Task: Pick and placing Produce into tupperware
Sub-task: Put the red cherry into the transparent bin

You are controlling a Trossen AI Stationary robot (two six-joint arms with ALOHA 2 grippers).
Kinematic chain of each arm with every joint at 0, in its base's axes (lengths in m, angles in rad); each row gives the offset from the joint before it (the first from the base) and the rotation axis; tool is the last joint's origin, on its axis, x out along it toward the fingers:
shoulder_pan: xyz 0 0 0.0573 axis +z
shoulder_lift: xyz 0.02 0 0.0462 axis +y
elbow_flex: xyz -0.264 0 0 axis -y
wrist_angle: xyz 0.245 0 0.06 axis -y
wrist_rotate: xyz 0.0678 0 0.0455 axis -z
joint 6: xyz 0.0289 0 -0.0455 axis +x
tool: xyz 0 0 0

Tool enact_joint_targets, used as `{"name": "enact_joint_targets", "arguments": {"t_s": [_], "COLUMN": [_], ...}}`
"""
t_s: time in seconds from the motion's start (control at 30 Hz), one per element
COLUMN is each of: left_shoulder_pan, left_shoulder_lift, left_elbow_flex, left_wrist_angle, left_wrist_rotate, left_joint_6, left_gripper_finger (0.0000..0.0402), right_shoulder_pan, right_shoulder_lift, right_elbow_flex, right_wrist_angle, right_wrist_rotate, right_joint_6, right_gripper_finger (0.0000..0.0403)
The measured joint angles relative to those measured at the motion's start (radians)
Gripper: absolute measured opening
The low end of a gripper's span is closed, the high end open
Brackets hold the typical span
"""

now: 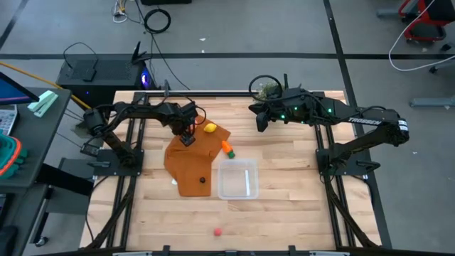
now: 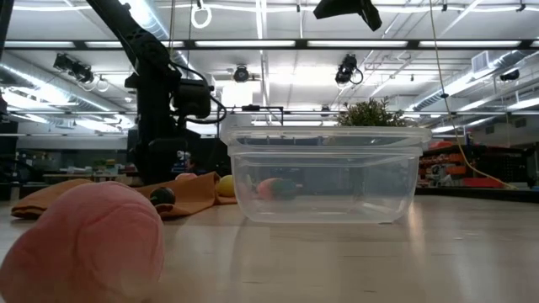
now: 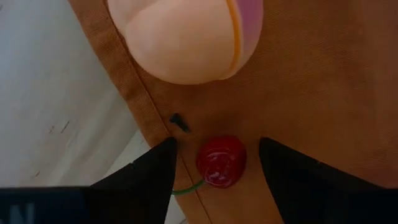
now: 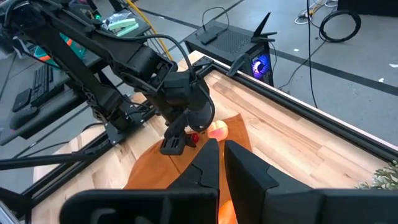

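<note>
Produce first: we see a small red cherry [image 3: 221, 161] lying between our left gripper [image 3: 214, 165]'s parted fingers, not pinched, on the orange-brown cloth [image 3: 311, 93], a peach-coloured fruit [image 3: 186, 37] just beyond the fingertips, our right gripper [image 4: 217, 165] closed and empty

We note a lab or workshop hall: grey concrete floor [image 1: 298, 28] with loose cables [image 1: 157, 20], long ceiling strip lights [image 2: 354, 44], a wooden table [image 1: 284, 156] on a dark metal frame [image 1: 114, 213], benches beyond.
</note>
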Motion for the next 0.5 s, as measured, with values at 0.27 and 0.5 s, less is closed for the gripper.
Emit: {"name": "enact_joint_targets", "arguments": {"t_s": [0.27,0.5], "left_shoulder_pan": [0.0,0.0], "left_shoulder_lift": [0.0,0.0], "left_elbow_flex": [0.0,0.0], "left_wrist_angle": [0.0,-0.015], "left_wrist_rotate": [-0.01,-0.014], "left_joint_6": [0.001,0.0], "left_gripper_finger": [0.018,0.0151], "right_shoulder_pan": [0.0,0.0], "right_shoulder_lift": [0.0,0.0], "right_elbow_flex": [0.0,0.0], "right_wrist_angle": [0.0,0.0], "right_wrist_rotate": [0.0,0.0], "right_joint_6": [-0.001,-0.001], "right_gripper_finger": [0.0001,0.0001]}}
